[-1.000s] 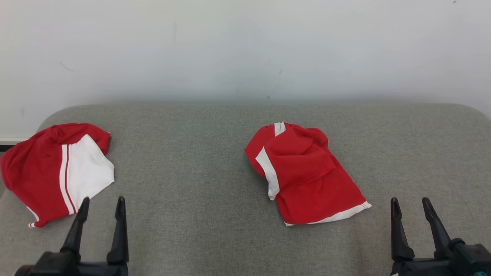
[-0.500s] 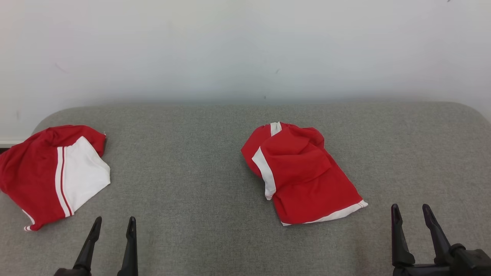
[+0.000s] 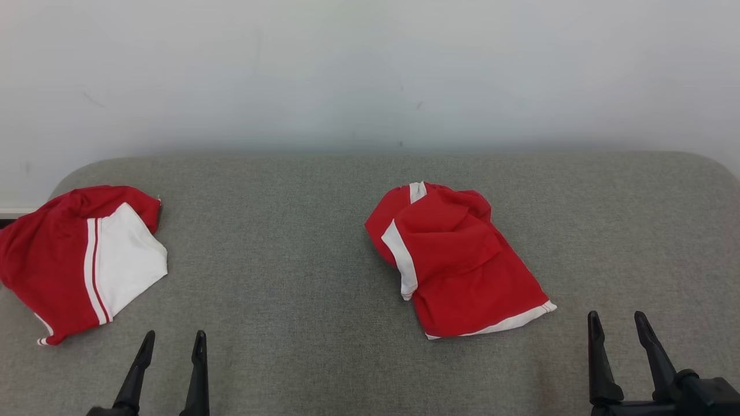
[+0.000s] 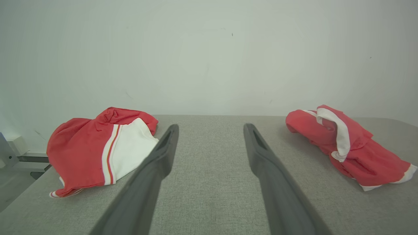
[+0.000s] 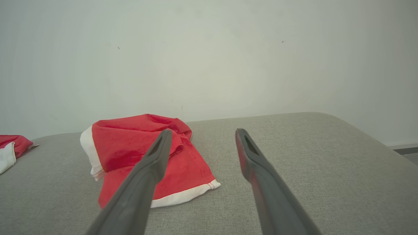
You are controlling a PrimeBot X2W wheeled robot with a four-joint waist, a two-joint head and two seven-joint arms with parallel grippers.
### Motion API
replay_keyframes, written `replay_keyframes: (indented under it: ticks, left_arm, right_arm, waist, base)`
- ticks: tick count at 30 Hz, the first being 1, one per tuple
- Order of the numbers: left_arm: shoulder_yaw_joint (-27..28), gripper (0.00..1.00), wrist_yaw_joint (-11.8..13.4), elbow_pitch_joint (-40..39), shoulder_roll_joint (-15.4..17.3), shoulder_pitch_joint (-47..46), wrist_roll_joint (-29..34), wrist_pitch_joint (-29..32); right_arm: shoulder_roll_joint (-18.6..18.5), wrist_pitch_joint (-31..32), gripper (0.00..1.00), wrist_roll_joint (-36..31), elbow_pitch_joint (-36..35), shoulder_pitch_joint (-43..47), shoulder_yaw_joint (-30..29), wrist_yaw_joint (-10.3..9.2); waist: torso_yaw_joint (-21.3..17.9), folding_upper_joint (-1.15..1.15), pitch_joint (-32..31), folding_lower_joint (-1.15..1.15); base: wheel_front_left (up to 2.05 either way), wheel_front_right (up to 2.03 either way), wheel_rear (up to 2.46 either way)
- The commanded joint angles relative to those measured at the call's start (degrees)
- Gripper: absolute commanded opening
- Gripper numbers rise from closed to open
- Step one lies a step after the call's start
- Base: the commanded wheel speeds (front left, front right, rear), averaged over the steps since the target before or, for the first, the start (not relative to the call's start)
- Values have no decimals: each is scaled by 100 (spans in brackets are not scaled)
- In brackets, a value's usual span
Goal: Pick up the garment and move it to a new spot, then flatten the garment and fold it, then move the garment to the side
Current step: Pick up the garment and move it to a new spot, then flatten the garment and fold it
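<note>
Status: no step looks begun on the crumpled garment (image 3: 462,266). It lies in a heap on the table (image 3: 289,242), red w/ white trim, layers bunched over each other, white-edged hem on the robot's side. Not lifted, not flattened, not folded.

Right end effector (image 3: 615,316): jaws apart, empty, held above the table at its near edge. The crumpled garment is fwd and to its left, w/ the near hem corner just ahead-left of the fingertips and no contact. In the right wrist view the left finger lines up w/ the heap, but the tip looks short of the cloth.

Left end effector (image 3: 175,335): jaws apart, empty. The crumpled garment is fwd and well off to its right. A second garment (image 3: 63,260), red w/ a white panel and stripes, sits fwd and to its left by the table's left edge, no contact.

Judgement: the second garment is compact and off to the side, so prob. an item already handled; can't confirm, and the fold looks loose. For the crumpled one everything is left: pick up, move to a new spot, spread flat, fold, shift aside. The right end effector is closer, so it is prob. the one for the first grab, and the near hem corner looks the easiest bite.
</note>
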Motion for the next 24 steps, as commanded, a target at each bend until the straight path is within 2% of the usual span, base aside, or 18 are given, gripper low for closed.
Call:
replay_keyframes:
  ticks: [1,24]
  left_arm:
    - [25,100,-23,14,-34,60,70,-21]
    - [200,100,-187,73,-203,79,276,-21]
  right_arm:
    - [-10,-5,100,26,7,30,16,-12]
    - [-10,-47,100,72,137,-8,70,-12]
  waist:
    - [1,0,-1,0]
    - [-10,0,-51,0]
  base:
    - [0,0,0]
    - [0,0,0]
